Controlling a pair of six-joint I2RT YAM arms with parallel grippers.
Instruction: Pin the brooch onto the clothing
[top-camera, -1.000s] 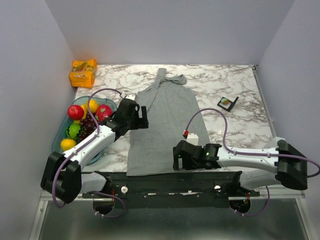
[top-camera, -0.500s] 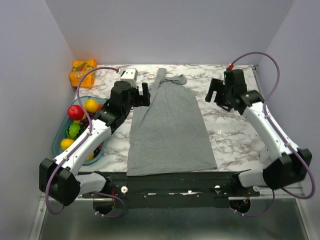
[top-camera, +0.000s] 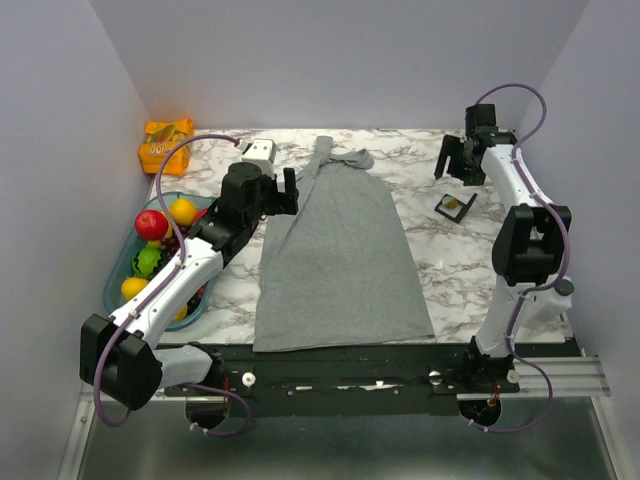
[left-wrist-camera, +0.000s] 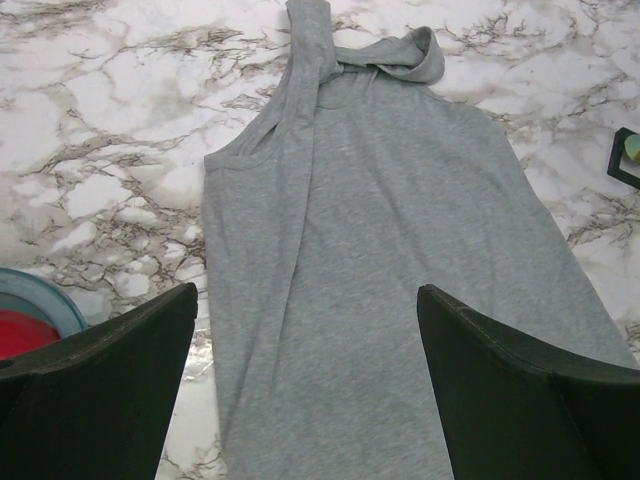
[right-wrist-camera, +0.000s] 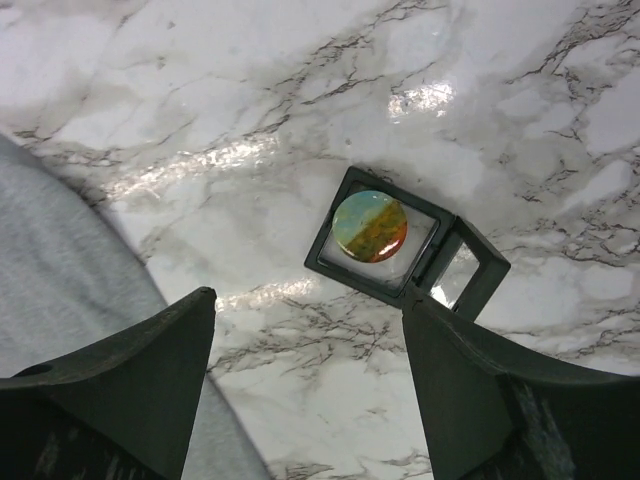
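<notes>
The top (top-camera: 340, 260) lies flat and lengthwise on the marble table (top-camera: 470, 270), hem toward the arms, straps at the far end. One strap reaches straight out and the other is flopped across it. In the left wrist view the top's left side is folded over itself along its length. The brooch (right-wrist-camera: 370, 226) is not on the top: it sits in a black square case (right-wrist-camera: 385, 250) on bare marble to the right of the top, near its right edge but apart from it. The brooch is round, green shading into orange and red, and a smaller framed flap stands tilted at the case's right side. The right gripper (right-wrist-camera: 310, 300) hangs above the far right of the table with its fingers spread and nothing between them – the case lies ahead of the gap, untouched. The left gripper (left-wrist-camera: 305, 300) is wide apart too, empty, poised over the top's left edge below the armhole. A bowl (top-camera: 112, 285) of fruit sits at the left, with an orange packet (top-camera: 166, 145) beyond it.
</notes>
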